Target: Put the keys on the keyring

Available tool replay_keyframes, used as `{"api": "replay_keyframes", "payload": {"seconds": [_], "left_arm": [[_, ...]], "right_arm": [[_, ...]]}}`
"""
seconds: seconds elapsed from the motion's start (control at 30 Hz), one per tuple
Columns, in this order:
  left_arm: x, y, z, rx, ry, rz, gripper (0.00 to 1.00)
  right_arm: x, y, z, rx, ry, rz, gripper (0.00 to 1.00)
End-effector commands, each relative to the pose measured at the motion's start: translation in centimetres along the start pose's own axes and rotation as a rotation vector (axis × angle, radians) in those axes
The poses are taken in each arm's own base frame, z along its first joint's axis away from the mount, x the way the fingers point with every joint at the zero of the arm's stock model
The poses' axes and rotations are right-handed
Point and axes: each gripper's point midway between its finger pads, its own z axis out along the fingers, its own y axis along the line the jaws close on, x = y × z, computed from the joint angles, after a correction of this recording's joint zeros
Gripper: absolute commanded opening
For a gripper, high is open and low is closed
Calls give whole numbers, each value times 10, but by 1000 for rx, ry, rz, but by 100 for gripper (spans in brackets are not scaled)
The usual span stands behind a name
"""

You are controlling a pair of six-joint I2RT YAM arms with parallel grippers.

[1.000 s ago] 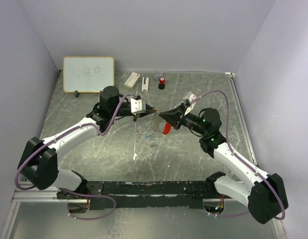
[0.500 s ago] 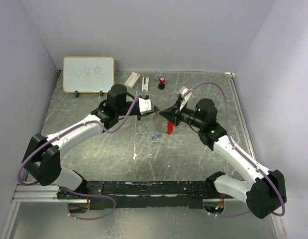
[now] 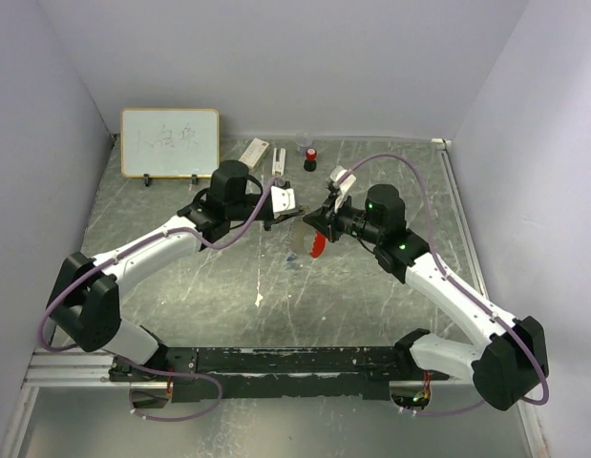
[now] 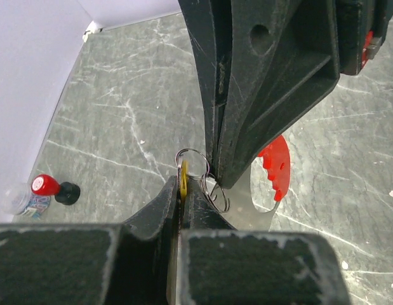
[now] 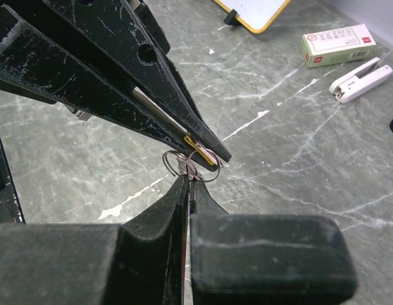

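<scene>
Left claw (image 4: 183,192) pinches gold key (image 4: 183,178), right claw (image 5: 187,184) keyring (image 4: 277,166); whiteboard (image 3: 170,141) illegible.

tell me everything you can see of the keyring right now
The keyring shows as thin silvery wire loops, held off the table between the two gripper tips. The right gripper is shut on it; the left gripper, shut on a tan-gold key, holds that key at the loops. Its flat red tag, notched along one edge, hangs below.
</scene>
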Motion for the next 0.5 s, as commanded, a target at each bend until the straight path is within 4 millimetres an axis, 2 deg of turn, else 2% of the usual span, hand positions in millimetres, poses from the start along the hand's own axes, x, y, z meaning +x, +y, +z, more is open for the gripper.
{"api": "replay_keyframes", "payload": {"seconds": [0.0, 0.23, 0.3, 0.4, 0.47], "left_arm": [[-21, 10, 7, -17, -35, 52, 7], [-20, 11, 6, -27, -32, 50, 7], [-21, 13, 5, -40, -30, 52, 7], [-24, 15, 2, -62, -37, 56, 7], [-26, 16, 0, -73, -43, 60, 7]], "right_arm": [[-9, 16, 6, -55, 7, -39, 0], [-14, 15, 5, -26, -16, -43, 1], [-19, 13, 0, 0, -41, -41, 14], [-25, 9, -8, 47, -76, -35, 28], [-28, 8, -16, 75, -98, -31, 29]]}}
